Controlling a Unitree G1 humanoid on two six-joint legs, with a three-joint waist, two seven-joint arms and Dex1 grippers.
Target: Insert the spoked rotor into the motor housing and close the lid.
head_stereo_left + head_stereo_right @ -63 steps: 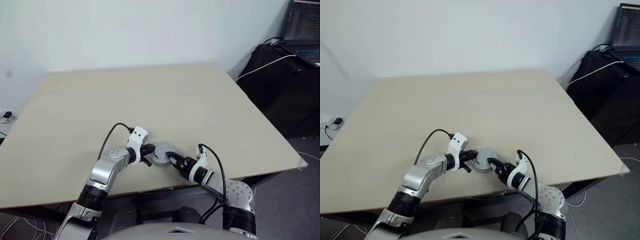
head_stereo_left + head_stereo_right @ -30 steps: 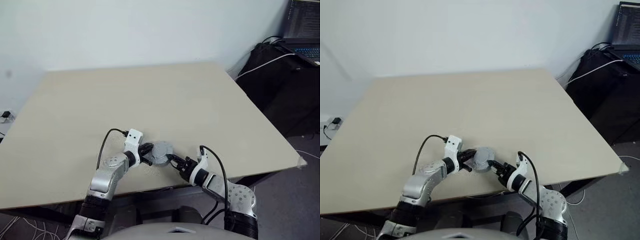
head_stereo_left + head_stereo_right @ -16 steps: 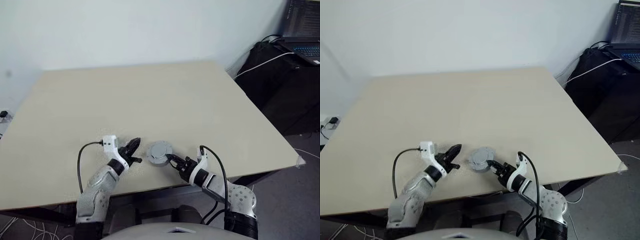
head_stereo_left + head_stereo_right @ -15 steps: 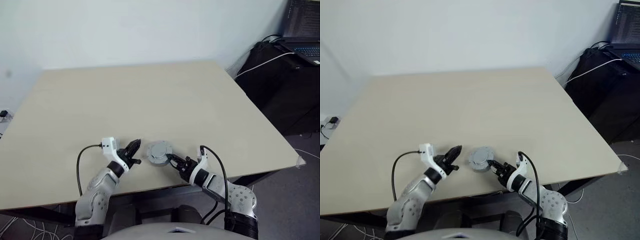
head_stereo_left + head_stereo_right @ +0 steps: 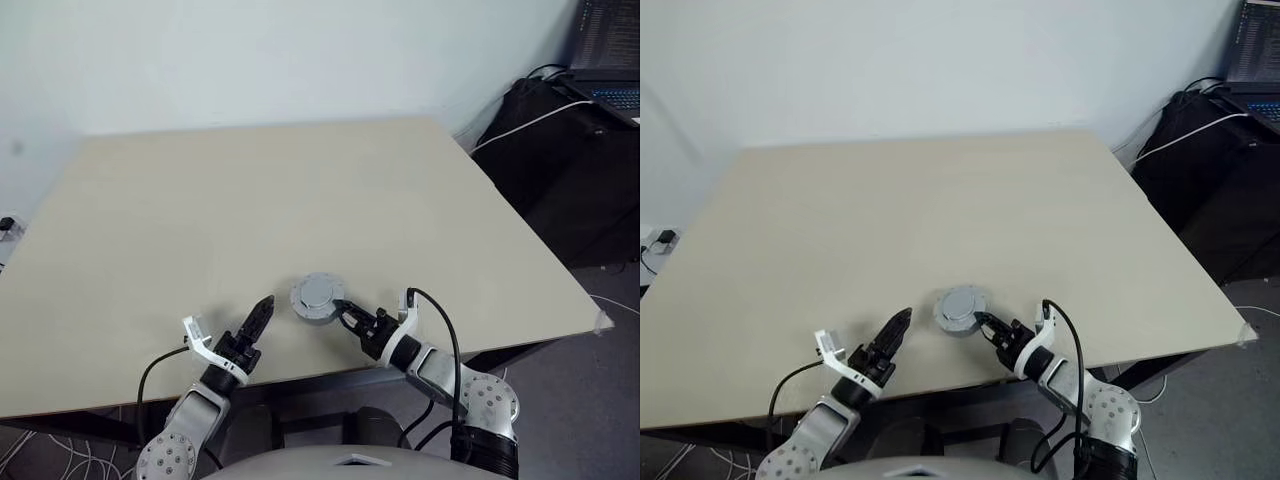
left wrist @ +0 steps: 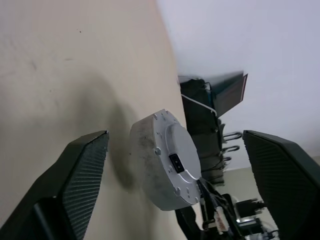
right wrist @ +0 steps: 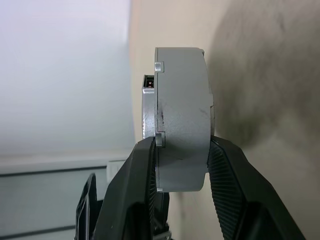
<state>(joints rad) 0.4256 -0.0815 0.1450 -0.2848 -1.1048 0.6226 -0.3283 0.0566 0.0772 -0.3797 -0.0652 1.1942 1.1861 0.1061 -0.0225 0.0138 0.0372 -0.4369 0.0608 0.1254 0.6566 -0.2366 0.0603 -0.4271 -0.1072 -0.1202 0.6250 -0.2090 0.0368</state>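
Bench surface and the one obstacle

The bench (image 5: 250, 200) is bare across the upper and middle frame; only the closed motor housing (image 5: 318, 298), pinched by the right gripper (image 5: 346, 316), stands at lower centre.

The laptop screen (image 5: 608, 45) shows lines of text, too small to read.
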